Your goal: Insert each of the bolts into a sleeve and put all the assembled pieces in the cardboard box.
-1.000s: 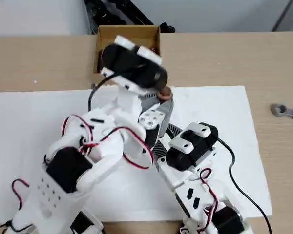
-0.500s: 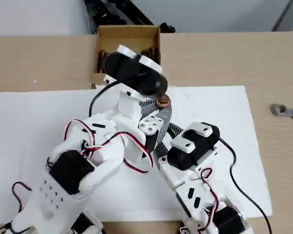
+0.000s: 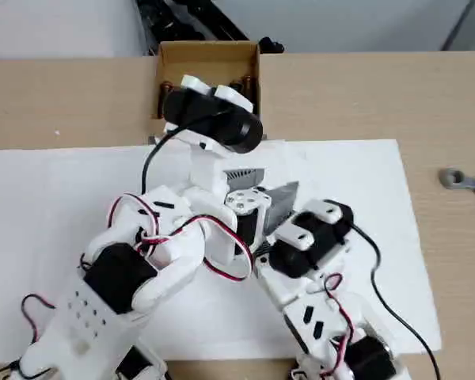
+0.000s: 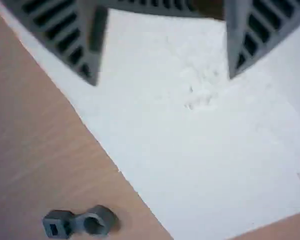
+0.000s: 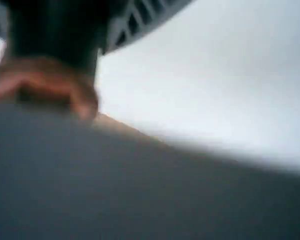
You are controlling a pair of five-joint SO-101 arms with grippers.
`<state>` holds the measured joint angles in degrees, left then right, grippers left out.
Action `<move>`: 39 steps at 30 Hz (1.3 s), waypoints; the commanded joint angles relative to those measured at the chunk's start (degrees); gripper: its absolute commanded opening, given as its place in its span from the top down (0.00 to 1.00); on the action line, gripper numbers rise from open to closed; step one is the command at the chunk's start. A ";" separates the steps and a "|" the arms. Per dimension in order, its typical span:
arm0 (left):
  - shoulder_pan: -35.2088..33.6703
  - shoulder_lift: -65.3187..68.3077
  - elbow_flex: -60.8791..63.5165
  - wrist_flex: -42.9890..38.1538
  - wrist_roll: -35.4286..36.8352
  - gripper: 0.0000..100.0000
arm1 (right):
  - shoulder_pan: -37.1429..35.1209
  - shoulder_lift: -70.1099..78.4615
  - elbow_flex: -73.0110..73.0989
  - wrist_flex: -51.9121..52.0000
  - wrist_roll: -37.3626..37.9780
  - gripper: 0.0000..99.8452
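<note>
Spreading wide and empty, the left gripper (image 4: pixel 162 77) hangs over the white paper (image 4: pixel 200 165). A brownish piece (image 5: pixel 40 85) sits at the upper left of the right wrist view, close to the right gripper (image 3: pixel 279 199). Whether it is gripped, I cannot tell.

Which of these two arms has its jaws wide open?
The left arm: its wrist view shows two grey jaws standing wide apart, white paper between their tips. The right arm has a brown piece close by its camera.
</note>
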<state>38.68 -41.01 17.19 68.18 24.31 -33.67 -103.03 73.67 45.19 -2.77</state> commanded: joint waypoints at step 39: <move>-47.65 -1.32 10.95 9.49 -23.82 0.99 | 12.00 67.65 -34.90 -42.51 -0.09 1.00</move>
<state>-7.56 -41.19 27.74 77.93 0.66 -23.91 -39.74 44.40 7.65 -2.77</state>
